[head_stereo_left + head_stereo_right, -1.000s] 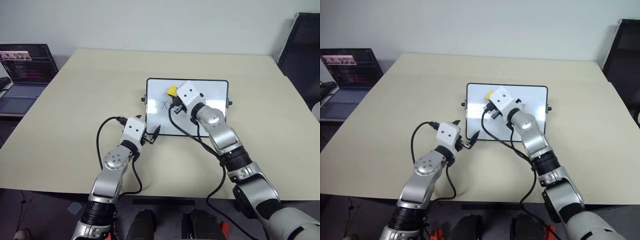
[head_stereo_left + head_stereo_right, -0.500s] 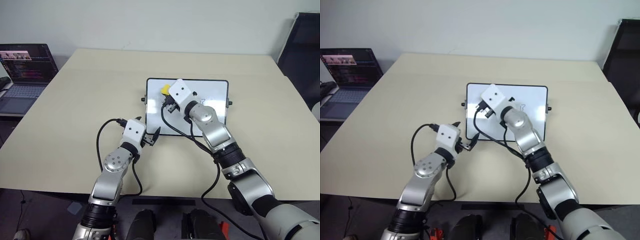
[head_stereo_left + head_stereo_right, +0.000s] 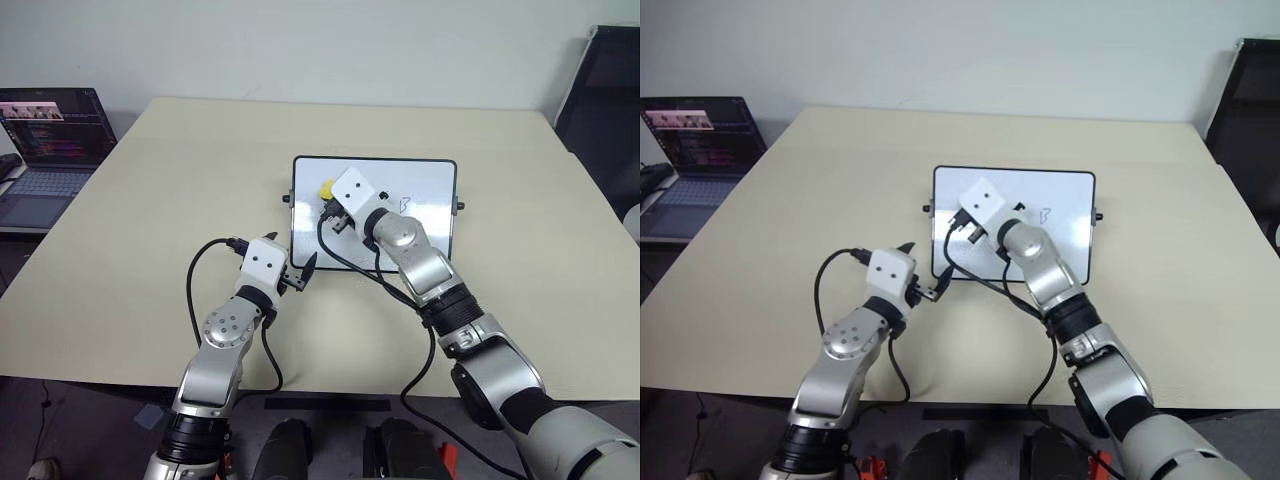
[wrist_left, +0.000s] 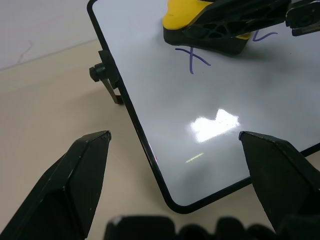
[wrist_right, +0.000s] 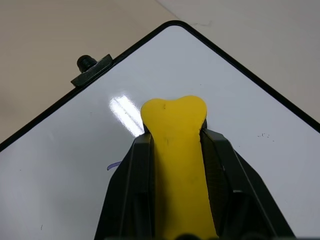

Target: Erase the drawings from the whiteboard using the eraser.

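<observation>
Whiteboard: whiteboard (image 3: 425,225) is propped at a tilt on the table (image 3: 150,220), past the table's centre toward its far edge, short sides to left and right, a small black knob (image 4: 101,73) on each short side.
Hidden or cut off: right arm and its cables cover the middle of the board in the head views; the near left rounded corner shows in the left wrist view, the board's right part runs out of that frame.
Drawings: the X mark (image 4: 196,58) shows whole in the left wrist view, just beside the eraser's dark underside. A second stroke (image 4: 265,36) is partly covered by the right gripper's fingers; its shape cannot be made out. The B-like mark (image 3: 404,204) shows clear of the arm in the head view, toward the board's right short side.
Eraser: eraser (image 5: 177,155), yellow, is pressed down on the board near its far left corner, its rounded end sticking out past the fingertips.
Right gripper: right gripper (image 5: 175,150) is clamped on the eraser, one black finger on each long side.
Left gripper: left gripper (image 4: 175,145) has its fingers spread wide and holds nothing; it hangs over the table at the board's near left corner, touching neither board nor eraser.
Laptop: laptop (image 3: 45,150) stands off the table's left edge, screen lit.
</observation>
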`<state>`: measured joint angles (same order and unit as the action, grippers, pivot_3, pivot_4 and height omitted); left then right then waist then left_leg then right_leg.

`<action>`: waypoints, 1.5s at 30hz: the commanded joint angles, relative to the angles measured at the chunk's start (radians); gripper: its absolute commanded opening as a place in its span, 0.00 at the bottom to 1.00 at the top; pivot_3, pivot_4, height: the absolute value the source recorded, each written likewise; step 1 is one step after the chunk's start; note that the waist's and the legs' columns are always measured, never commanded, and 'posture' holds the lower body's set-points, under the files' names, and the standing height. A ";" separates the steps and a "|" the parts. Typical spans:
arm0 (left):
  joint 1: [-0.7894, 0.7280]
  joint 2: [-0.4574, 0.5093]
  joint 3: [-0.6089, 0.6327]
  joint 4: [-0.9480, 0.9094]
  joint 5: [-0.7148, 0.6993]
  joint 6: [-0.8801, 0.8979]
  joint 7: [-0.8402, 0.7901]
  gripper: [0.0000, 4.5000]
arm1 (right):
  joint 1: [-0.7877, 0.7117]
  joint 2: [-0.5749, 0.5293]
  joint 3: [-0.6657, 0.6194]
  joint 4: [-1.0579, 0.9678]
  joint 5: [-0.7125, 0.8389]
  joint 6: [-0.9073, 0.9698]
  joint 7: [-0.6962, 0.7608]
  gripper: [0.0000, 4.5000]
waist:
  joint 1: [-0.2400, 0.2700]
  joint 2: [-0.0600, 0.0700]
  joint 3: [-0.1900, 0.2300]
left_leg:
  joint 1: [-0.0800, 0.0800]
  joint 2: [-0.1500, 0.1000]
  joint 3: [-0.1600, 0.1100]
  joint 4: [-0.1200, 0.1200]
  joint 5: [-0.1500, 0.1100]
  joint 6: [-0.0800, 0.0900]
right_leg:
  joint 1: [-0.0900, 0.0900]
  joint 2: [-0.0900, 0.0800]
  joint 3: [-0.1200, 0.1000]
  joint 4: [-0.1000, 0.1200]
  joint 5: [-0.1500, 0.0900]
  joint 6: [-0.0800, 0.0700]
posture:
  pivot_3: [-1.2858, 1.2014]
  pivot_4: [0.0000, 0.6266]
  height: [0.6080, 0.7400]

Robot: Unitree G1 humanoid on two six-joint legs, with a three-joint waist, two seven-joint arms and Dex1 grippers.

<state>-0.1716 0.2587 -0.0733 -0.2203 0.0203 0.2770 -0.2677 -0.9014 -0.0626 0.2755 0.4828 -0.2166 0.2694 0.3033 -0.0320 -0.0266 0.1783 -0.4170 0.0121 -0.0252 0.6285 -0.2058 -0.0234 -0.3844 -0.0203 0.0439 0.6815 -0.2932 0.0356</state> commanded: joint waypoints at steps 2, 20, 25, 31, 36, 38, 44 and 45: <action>-0.005 0.003 0.016 -0.051 0.004 -0.003 0.012 1.00 | -0.029 0.000 -0.012 0.021 -0.007 -0.010 -0.018 0.22 | 0.000 0.000 0.000 | 0.000 0.000 0.000 0.000 0.000 0.000 | 0.000 0.000 0.000 0.000 0.000 0.000 | 0.52 0.24 1.00; 0.003 0.012 0.026 -0.063 0.003 0.012 0.013 1.00 | 0.110 -0.036 0.083 -0.012 -0.062 -0.038 0.050 0.22 | 0.000 0.000 -0.001 | 0.003 0.000 0.000 0.001 0.000 0.000 | 0.003 0.000 0.000 0.000 0.000 0.000 | 0.52 0.24 1.00; 0.004 0.016 0.030 -0.066 0.003 0.015 0.017 1.00 | 0.145 -0.048 0.099 -0.034 -0.069 -0.041 0.066 0.22 | 0.000 0.000 -0.001 | 0.008 0.000 0.000 0.000 0.000 0.000 | 0.008 0.000 0.000 0.000 0.000 0.000 | 0.52 0.24 1.00; 0.005 0.017 0.033 -0.067 0.004 0.014 0.020 1.00 | 0.170 -0.063 0.099 -0.078 -0.067 -0.030 0.084 0.22 | 0.000 0.000 -0.001 | 0.011 0.000 0.000 0.000 0.000 0.000 | 0.012 0.000 0.000 -0.001 0.000 0.000 | 0.52 0.24 1.00; 0.000 0.017 0.032 -0.058 0.002 0.008 0.018 1.00 | 0.166 -0.061 0.056 -0.127 -0.039 -0.035 0.066 0.22 | 0.001 0.000 -0.001 | 0.011 0.000 0.000 0.000 0.000 0.000 | 0.011 0.000 0.000 -0.001 0.000 0.000 | 0.52 0.24 1.00; -0.005 0.017 0.031 -0.051 0.002 0.005 0.016 1.00 | 0.152 -0.054 0.035 -0.136 -0.020 -0.049 0.057 0.22 | 0.002 0.000 0.000 | 0.011 0.000 0.000 0.000 0.000 0.000 | 0.011 0.000 0.000 -0.002 0.000 0.000 | 0.52 0.24 1.00; -0.022 0.018 0.014 -0.034 0.010 -0.007 0.008 1.00 | 0.101 -0.034 -0.006 -0.125 0.012 -0.185 0.025 0.22 | 0.000 -0.001 0.000 | 0.009 0.000 0.000 0.000 0.000 0.000 | 0.009 0.000 0.000 -0.002 0.000 0.000 | 0.52 0.24 1.00; -0.023 0.017 0.014 -0.033 0.009 -0.007 0.008 1.00 | 0.094 -0.031 -0.014 -0.117 0.017 -0.196 0.020 0.22 | 0.000 -0.001 0.000 | 0.008 0.000 0.000 -0.001 0.000 0.000 | 0.008 0.000 0.000 -0.002 0.000 0.000 | 0.52 0.24 1.00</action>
<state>-0.1765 0.2721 -0.0552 -0.2356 0.0212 0.2940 -0.2560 -0.7747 -0.1019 0.2877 0.3806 -0.2159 0.1170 0.3366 -0.0320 -0.0274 0.1787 -0.4093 0.0125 -0.0254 0.6277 -0.2058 -0.0236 -0.3770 -0.0201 0.0439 0.6797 -0.2932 0.0354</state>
